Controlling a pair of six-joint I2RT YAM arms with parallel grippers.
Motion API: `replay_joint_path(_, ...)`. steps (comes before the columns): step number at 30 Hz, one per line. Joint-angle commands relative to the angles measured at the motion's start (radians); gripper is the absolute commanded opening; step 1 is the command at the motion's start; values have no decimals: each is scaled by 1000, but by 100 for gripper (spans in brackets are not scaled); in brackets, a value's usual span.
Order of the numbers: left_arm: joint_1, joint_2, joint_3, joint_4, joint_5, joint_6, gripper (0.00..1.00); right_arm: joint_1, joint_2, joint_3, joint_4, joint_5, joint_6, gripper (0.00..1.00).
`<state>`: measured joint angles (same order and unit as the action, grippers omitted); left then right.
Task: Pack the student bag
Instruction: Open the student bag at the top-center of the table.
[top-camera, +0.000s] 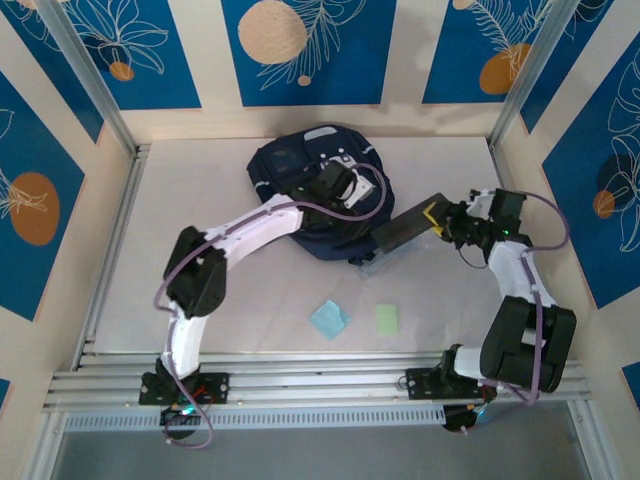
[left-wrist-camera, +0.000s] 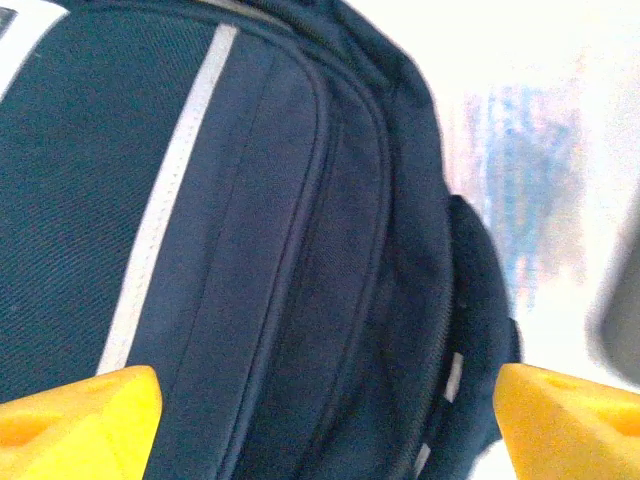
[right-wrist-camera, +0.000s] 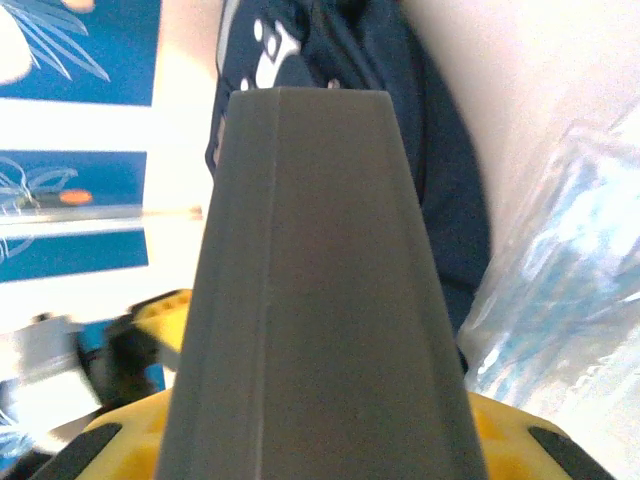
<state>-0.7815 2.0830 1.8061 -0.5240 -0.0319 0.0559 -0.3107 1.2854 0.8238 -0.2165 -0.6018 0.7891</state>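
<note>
The student bag (top-camera: 290, 170), navy with pale grey stripes, lies at the back middle of the table. My left gripper (top-camera: 352, 187) hovers over its right side. In the left wrist view the yellow fingertips (left-wrist-camera: 80, 412) stand far apart, open, with the bag's seams and stripe (left-wrist-camera: 170, 200) close below. My right gripper (top-camera: 443, 216) is shut on a slim black case (top-camera: 405, 228), held above the table just right of the bag. In the right wrist view the case (right-wrist-camera: 320, 300) points toward the bag (right-wrist-camera: 440, 170).
A clear plastic pouch (top-camera: 385, 262) lies under the raised case, and also appears in the right wrist view (right-wrist-camera: 565, 290). A blue sticky pad (top-camera: 329, 318) and a green one (top-camera: 387, 318) lie on the near table. Patterned walls close in three sides.
</note>
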Motion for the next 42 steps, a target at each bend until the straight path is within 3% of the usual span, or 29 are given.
replay_joint_path(1,23,68,96,-45,-42,74,85,-59,-85,-10,-64,-47,-9,9)
replay_joint_path(11,61,216,198,-50,-108,102,82,-149,-185,-45,-101,-83,-14,8)
replay_joint_path(21,90,263,206,-195,126,59,85,-149,-194,-37,-100,-71,-7,8)
replay_joint_path(25,94,278,197,-202,67,61,83,-148,-183,-51,-75,-72,12,8)
replay_joint_path(26,99,294,210,-203,45,56,74,-149,-181,-52,-68,-77,16,8)
replay_joint_path(28,119,314,227,-187,35,30,34,-145,-182,-55,-62,-78,21,8)
replay_joint_path(29,132,317,230,-174,40,9,9,-142,-185,-56,-61,-76,22,8)
replay_joint_path(30,145,314,234,-167,45,-14,0,-139,-187,-56,-60,-75,24,8)
replay_joint_path(32,172,285,234,-155,106,-72,0,-128,-187,-55,-64,-65,18,8)
replay_joint_path(36,272,165,189,-27,463,-355,0,-117,-174,-57,-58,-56,20,8)
replay_joint_path(38,315,111,167,66,573,-464,0,-106,-167,-59,-41,-55,32,8)
replay_joint_path(42,360,34,185,123,639,-536,0,-40,-141,-49,-13,-22,49,9)
